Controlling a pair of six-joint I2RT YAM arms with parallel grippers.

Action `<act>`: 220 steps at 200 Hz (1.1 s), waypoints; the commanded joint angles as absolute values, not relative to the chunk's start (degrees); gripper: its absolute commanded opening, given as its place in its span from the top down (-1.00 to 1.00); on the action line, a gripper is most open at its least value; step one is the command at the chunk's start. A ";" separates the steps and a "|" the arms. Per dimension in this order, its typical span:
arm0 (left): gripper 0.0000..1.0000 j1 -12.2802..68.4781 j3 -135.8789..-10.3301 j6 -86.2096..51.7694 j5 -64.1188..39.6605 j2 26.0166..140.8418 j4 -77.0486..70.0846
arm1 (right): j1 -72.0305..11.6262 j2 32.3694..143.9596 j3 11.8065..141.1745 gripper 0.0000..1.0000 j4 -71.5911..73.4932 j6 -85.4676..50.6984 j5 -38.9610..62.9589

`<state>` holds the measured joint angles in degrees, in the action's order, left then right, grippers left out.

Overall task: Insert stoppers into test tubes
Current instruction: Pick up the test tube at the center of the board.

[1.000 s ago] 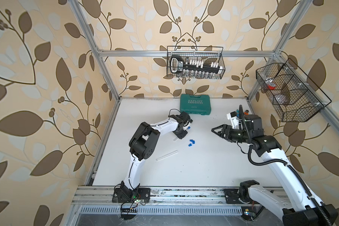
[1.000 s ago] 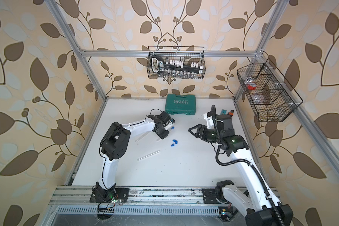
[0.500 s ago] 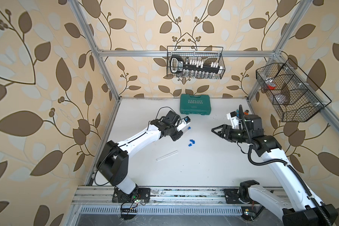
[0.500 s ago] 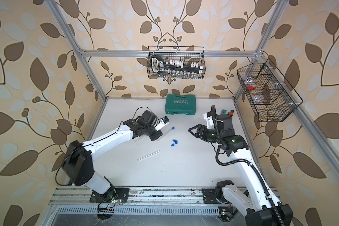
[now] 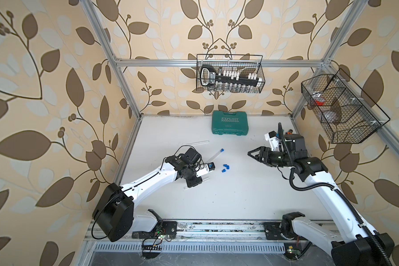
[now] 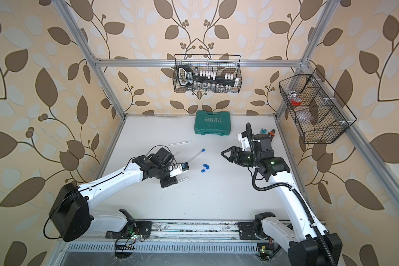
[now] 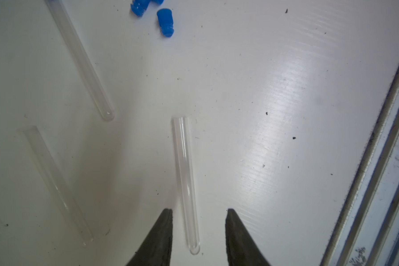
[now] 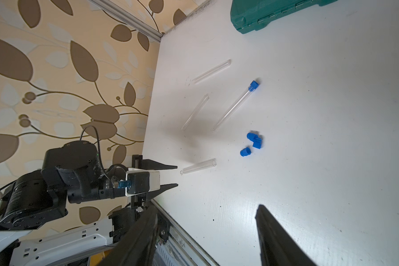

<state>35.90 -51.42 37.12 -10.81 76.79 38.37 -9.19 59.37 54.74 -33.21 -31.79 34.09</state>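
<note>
Left pincer (image 7: 198,210) spread, straddling round end of tube (image 7: 184,179) lying on bench (image 7: 286,92), no contact. Right pincer (image 8: 207,206) spread, empty. Three stoppers (image 8: 253,140) loose nearby, one plugged tube (image 8: 235,106). Risk: pinch so near tip may squirt tube away.

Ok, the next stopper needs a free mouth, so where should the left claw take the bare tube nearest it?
Take the tube by its slim body near its rounded closed end, from straight above: it lies flat on the table, so only its sides offer purchase, and that leaves the open mouth clear. In the left wrist view the open left claw frames that end.
</note>
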 commanded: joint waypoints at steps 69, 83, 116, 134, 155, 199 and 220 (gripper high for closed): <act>0.12 35.91 -50.12 35.24 -5.97 84.99 36.55 | -8.97 59.00 53.82 -0.31 -33.36 -30.50 35.60; 0.12 35.89 -50.04 35.24 -5.40 86.31 36.21 | -8.99 59.07 53.61 -0.31 -33.32 -30.47 35.92; 0.12 35.90 -49.57 34.50 -4.11 89.28 35.24 | -8.98 59.18 53.61 -0.31 -33.46 -30.45 36.47; 0.17 35.91 -48.93 34.03 -3.10 89.69 33.74 | -8.97 59.25 53.53 -0.31 -33.54 -30.50 36.67; 0.21 36.04 -48.40 33.58 -2.40 90.19 32.58 | -8.97 59.59 53.46 -0.31 -33.51 -30.49 37.08; 0.32 36.23 -48.08 33.53 -2.04 91.75 31.60 | -8.97 59.65 53.48 -0.30 -33.57 -30.49 37.53; 0.38 36.36 -48.34 33.55 -1.69 92.59 31.38 | -8.97 59.56 53.40 -0.30 -33.57 -30.50 37.62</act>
<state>36.01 -48.56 33.95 -2.90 90.83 31.79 -9.19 59.40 54.11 -33.28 -31.44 36.47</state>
